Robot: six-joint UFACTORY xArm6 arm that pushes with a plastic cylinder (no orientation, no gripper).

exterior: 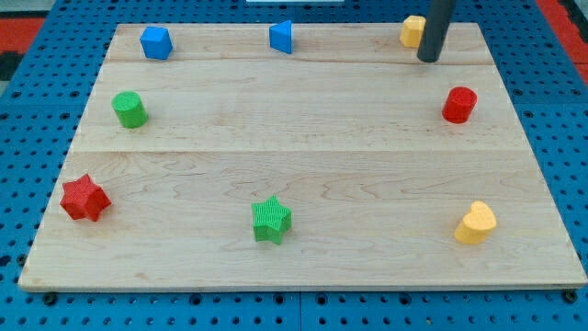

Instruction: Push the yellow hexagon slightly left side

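The yellow hexagon (pixel 412 31) sits at the top right of the wooden board, partly hidden by my rod. My tip (pixel 428 60) rests on the board just right of and slightly below the hexagon, close to it or touching it; I cannot tell which.
A blue cube (pixel 156 42) and a blue block (pixel 281 37) lie along the top. A green cylinder (pixel 130 109) is at the left, a red cylinder (pixel 458 105) at the right. A red star (pixel 84 198), a green star (pixel 271 220) and a yellow heart (pixel 476 223) lie near the bottom.
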